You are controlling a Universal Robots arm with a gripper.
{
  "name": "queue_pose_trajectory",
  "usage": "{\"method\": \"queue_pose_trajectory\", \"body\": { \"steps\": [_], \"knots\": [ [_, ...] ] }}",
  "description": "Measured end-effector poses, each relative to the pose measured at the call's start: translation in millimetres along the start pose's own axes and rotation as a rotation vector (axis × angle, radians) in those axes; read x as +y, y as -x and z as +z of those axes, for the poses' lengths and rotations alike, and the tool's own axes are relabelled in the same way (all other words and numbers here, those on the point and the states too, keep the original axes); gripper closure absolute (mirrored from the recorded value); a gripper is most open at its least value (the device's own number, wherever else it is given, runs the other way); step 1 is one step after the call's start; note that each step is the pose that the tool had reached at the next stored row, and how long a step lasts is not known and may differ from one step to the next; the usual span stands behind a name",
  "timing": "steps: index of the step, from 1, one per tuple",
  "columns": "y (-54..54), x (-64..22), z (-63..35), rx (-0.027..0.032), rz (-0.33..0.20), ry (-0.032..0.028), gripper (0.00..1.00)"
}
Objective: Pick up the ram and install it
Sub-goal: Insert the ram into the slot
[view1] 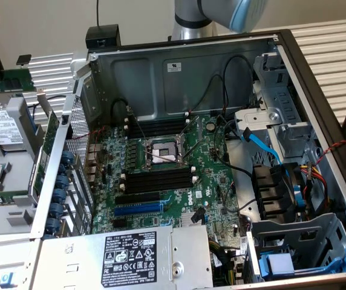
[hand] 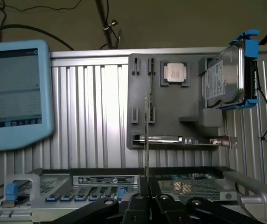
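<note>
In the wrist view my gripper (hand: 147,195) is shut on the ram (hand: 146,135). It is a thin stick seen edge-on, standing straight out from between the black fingers (hand: 136,201). Beyond it lies the grey parts holder (hand: 171,112), and the open computer case (hand: 101,181) sits close under the gripper. In the exterior view the arm's grey and blue joint (view1: 224,15) hangs above the case's back wall. Inside the case, the green motherboard (view1: 209,181) carries long black memory slots (view1: 159,180) with white end clips, and a second bank of slots (view1: 158,127) beyond the CPU socket (view1: 161,151).
The parts holder carries a CPU (hand: 175,72), a hard drive (hand: 227,77) in a blue bracket and a card (hand: 171,139). A teach pendant (hand: 12,93) lies beside it. Cables (view1: 264,148), a fan (view1: 279,190), a drive cage (view1: 300,248) and the power supply (view1: 130,254) crowd the case.
</note>
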State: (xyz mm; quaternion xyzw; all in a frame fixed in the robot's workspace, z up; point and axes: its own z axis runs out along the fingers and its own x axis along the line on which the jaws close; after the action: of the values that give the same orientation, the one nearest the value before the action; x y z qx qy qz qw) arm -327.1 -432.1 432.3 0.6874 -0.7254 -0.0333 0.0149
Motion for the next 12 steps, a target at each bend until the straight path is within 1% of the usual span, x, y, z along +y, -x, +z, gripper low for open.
{"method": "queue_pose_trajectory", "body": {
  "steps": [5,12],
  "knots": [
    [1.3,-22.8,-3.5,0.0001,0.0,0.0,0.88],
    [3.0,-54.6,-6.1,0.0002,-0.002,0.0006,0.88]
  ]
}}
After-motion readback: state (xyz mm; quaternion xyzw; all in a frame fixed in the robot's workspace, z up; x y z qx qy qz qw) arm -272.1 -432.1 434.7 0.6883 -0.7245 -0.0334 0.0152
